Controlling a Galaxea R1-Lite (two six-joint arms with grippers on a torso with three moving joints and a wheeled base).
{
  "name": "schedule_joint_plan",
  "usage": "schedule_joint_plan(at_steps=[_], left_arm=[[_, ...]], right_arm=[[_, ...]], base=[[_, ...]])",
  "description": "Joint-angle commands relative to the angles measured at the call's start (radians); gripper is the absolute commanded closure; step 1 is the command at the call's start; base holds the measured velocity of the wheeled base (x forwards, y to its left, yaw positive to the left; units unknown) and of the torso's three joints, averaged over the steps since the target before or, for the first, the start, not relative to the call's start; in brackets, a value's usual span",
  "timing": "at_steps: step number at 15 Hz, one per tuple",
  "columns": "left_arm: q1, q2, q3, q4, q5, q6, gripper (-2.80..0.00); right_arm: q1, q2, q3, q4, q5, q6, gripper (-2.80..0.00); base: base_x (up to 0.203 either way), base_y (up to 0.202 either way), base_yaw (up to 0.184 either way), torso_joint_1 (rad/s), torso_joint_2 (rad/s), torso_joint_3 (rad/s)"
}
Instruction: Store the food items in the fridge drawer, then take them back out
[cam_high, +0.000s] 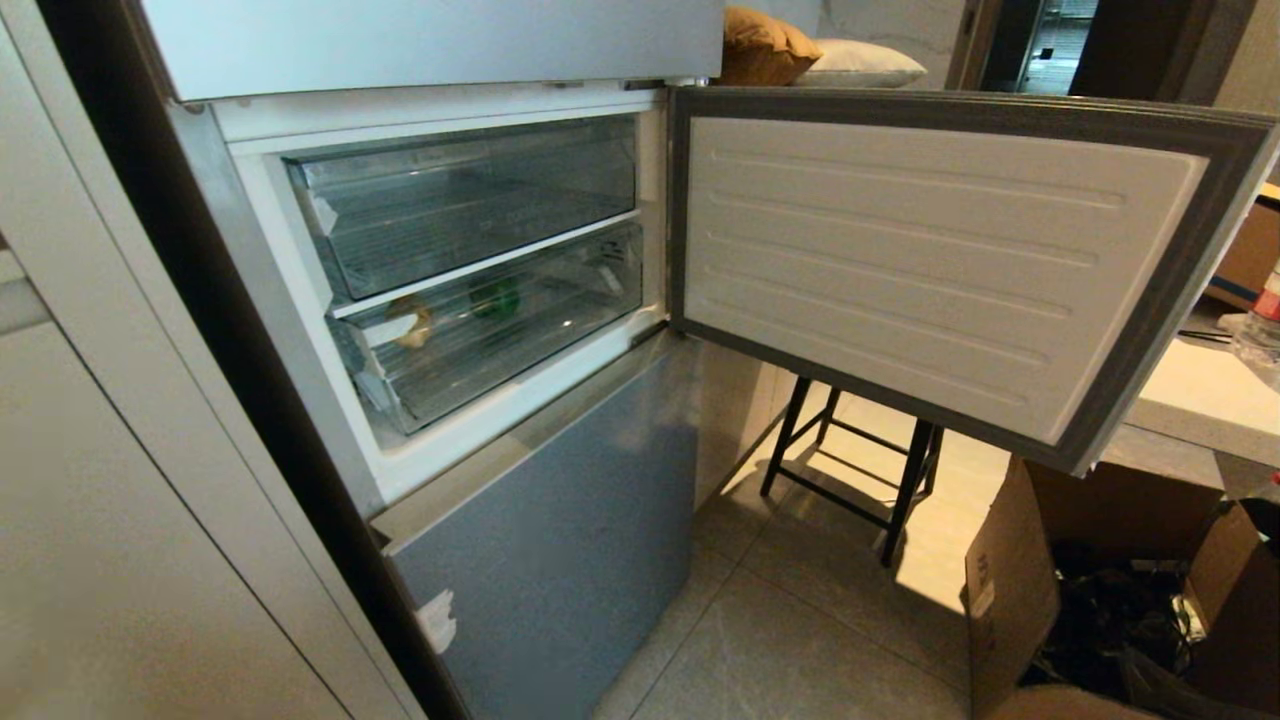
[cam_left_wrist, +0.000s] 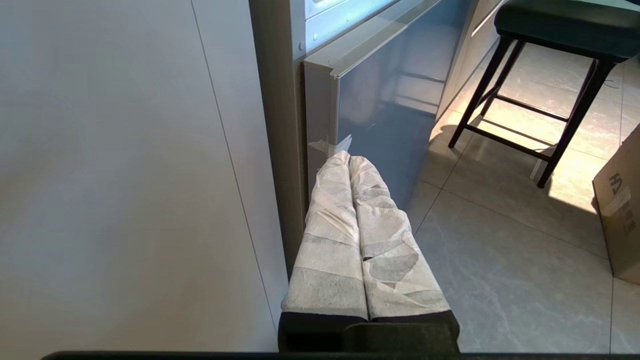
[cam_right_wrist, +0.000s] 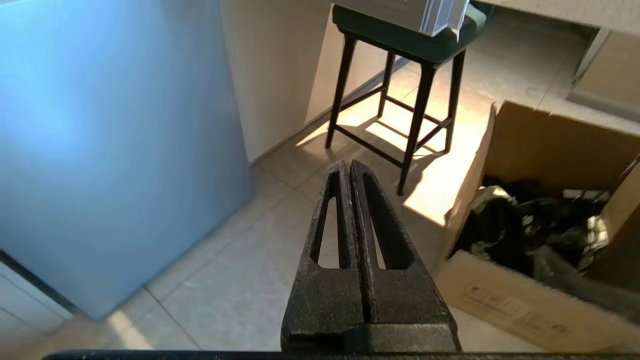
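The fridge's middle compartment stands open in the head view, with two clear plastic drawers pushed in. In the lower fridge drawer (cam_high: 520, 370) lie a tan-brown lump (cam_high: 412, 322) and a dark green pepper (cam_high: 496, 297), seen through its clear front. Neither arm shows in the head view. My left gripper (cam_left_wrist: 347, 156), its fingers wrapped in white tape, is shut and empty, hanging low by the fridge's lower door (cam_left_wrist: 380, 115). My right gripper (cam_right_wrist: 346, 165), bare black, is shut and empty above the tiled floor.
The fridge door (cam_high: 940, 260) swings wide open to the right. A black-legged stool (cam_high: 850, 470) stands beneath it. An open cardboard box (cam_high: 1010, 580) with dark contents sits on the floor at the right. Beige cabinet panels (cam_high: 120, 520) flank the fridge's left side.
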Motion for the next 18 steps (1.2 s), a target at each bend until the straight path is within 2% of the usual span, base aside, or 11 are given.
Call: schedule_joint_plan(at_steps=[1,12,18], left_arm=[[0.000,0.000,0.000,0.000,0.000,0.000,0.00],[0.000,0.000,-0.001,0.000,-0.001,0.003,0.00],[-0.001,0.000,0.000,0.000,-0.001,0.003,0.00]], right_arm=[[0.000,0.000,-0.001,0.000,0.000,0.005,0.00],[0.000,0.000,0.000,-0.001,-0.015,0.014,0.00],[0.000,0.000,0.000,-0.001,-0.015,0.014,0.00]], base=[[0.000,0.000,0.000,0.000,0.00,0.000],[0.000,0.000,0.000,0.000,0.00,0.000],[0.000,-0.006,0.146,0.002,0.00,0.003]])
